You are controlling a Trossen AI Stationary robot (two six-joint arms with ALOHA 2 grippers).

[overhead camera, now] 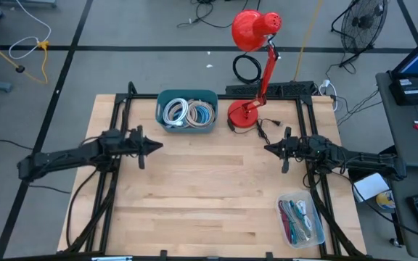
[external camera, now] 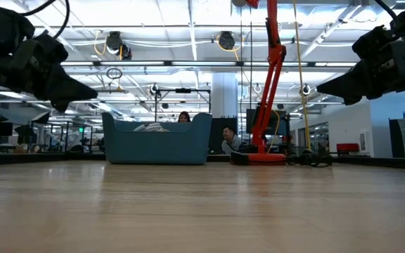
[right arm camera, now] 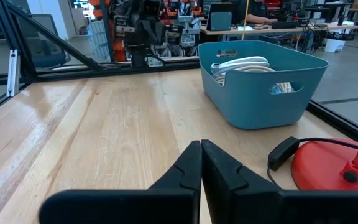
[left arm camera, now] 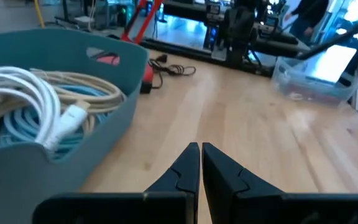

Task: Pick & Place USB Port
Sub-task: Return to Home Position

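Note:
A teal bin (overhead camera: 187, 110) stands at the table's far middle and holds coiled white, beige and light-blue cables (left arm camera: 36, 106), one with a white plug (left arm camera: 73, 118). I cannot pick out the USB port among them. My left gripper (overhead camera: 158, 145) hovers shut above the table, near the bin's near-left corner, pointing toward the table's right. My right gripper (overhead camera: 267, 148) hovers shut on the right side, pointing toward the table's left, with nothing between its fingers. Both hang well above the wood in the low view.
A red desk lamp stands with its base (overhead camera: 244, 114) to the right of the bin, its black cord (left arm camera: 173, 67) lying on the wood. A clear plastic box (overhead camera: 300, 220) with coloured cables sits at the near right. Bare wood lies between the two grippers.

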